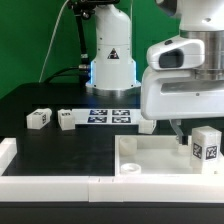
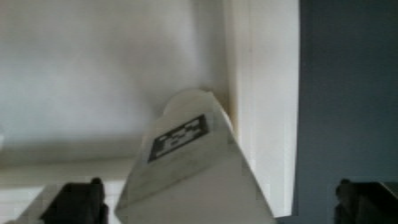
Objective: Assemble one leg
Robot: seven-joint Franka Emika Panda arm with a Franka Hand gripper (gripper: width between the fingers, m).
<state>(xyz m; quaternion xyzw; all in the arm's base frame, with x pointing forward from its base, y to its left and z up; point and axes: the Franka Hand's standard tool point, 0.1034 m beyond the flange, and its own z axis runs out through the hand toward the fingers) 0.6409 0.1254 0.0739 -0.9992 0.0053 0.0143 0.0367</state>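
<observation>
A leg, a small white post with a black-and-white tag, stands upright on the right part of the large white tray-like piece. My gripper hangs right over it. In the wrist view the leg rises between my two dark fingers, with a gap on each side. The gripper is open and does not touch the leg. The leg stands next to the tray's raised rim. Two more tagged legs lie on the black table at the exterior view's left.
The marker board lies in the middle of the table in front of the robot's base. A white raised border runs along the front edge. The tray has a round socket near its front left corner.
</observation>
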